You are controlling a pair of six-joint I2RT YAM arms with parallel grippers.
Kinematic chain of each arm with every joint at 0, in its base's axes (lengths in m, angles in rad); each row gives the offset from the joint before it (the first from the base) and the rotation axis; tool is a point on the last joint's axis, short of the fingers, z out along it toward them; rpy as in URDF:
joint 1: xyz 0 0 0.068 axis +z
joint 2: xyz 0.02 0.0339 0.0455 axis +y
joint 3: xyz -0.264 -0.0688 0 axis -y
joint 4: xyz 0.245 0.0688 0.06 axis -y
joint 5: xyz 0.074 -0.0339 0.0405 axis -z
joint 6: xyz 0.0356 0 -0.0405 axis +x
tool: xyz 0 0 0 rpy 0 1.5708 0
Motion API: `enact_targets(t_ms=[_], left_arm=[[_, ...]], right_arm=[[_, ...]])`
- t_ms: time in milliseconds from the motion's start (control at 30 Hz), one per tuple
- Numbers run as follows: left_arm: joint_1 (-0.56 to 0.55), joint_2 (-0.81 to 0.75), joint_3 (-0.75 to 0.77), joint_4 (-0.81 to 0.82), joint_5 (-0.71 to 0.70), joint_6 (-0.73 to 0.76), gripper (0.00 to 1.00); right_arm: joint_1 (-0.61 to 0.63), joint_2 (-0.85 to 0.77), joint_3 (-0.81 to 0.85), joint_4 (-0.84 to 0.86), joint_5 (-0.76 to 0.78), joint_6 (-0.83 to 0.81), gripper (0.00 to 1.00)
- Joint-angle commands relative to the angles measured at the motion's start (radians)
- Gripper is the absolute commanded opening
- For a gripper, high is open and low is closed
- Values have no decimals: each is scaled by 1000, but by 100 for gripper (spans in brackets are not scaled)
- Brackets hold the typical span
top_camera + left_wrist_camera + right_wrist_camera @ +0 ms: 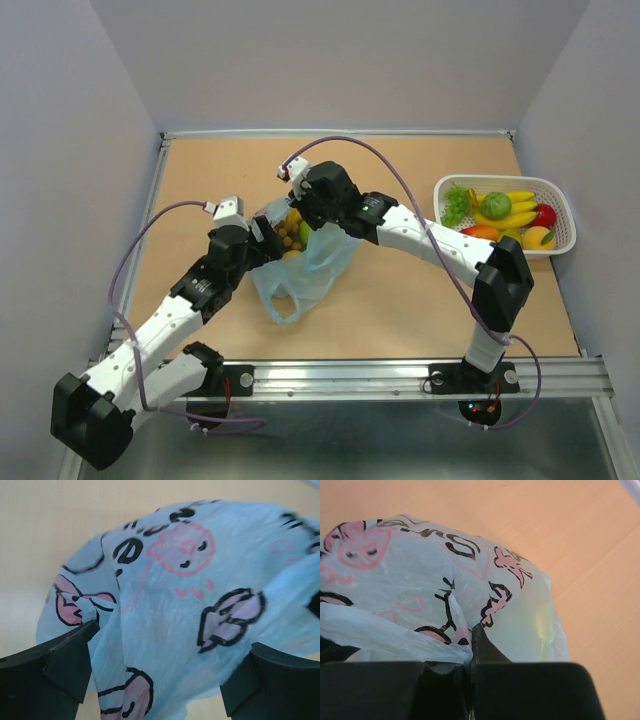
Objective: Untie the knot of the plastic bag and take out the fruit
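Pinching a fold of the plastic bag, my right gripper has its two dark fingers pressed together, with pale blue film caught in the seam between them; the printed film bulges up just beyond the tips, and something yellowish shows through it on the right. My left gripper stands wide open; the bag's pink-and-black cartoon side fills the gap between the fingers, and I cannot tell whether either one touches it. From above, the bag sits near the middle of the table, between my two wrists, which lean in from either side; its mouth gapes upward, and the fruit shows inside as a brownish bunch and yellow pieces; one handle loop trails toward my bases. A white basket with more toy fruit sits well apart at the far right; I cannot make out the knot.
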Motion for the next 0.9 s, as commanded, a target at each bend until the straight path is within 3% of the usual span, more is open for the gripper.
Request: enact_targets(t_ms=[0, 33, 100, 133, 167, 267, 333, 367, 400, 433, 533, 733, 867], left_arm=[[-18, 73, 11, 45, -91, -26, 93], [-19, 76, 9, 47, -88, -24, 88], [-18, 74, 11, 38, -63, -18, 45], [-19, 71, 11, 25, -56, -20, 28], [-19, 65, 18, -11, -42, -23, 0], [-21, 57, 49, -71, -16, -13, 0], [-21, 59, 77, -110, 24, -3, 0], [-21, 65, 87, -119, 38, -1, 0], [-19, 71, 100, -126, 52, 2, 0], [-19, 88, 125, -143, 73, 5, 0], [-19, 131, 173, -169, 104, 10, 0], [-19, 165, 218, -188, 155, -4, 0], [-21, 159, 215, -196, 156, -7, 0]], right_arm=[[4, -69, -12, 28, 49, -5, 1], [1, -77, -29, 28, 70, -12, 1], [-16, -88, -39, 28, 115, -10, 1], [-28, -86, -40, 28, 122, -6, 1], [-60, -79, -36, 28, 136, 10, 1], [-148, -49, -5, 28, 147, 62, 1], [-174, -29, 16, 13, 153, 73, 9], [-174, -36, 26, 4, 147, 56, 30], [-176, -48, 36, -4, 83, 57, 42], [-174, -90, 34, -10, 40, 67, 61], [-151, -195, -3, -9, -121, 97, 77], [-62, -347, -115, 5, -282, 198, 78], [14, -430, -262, 81, -266, 264, 77]])
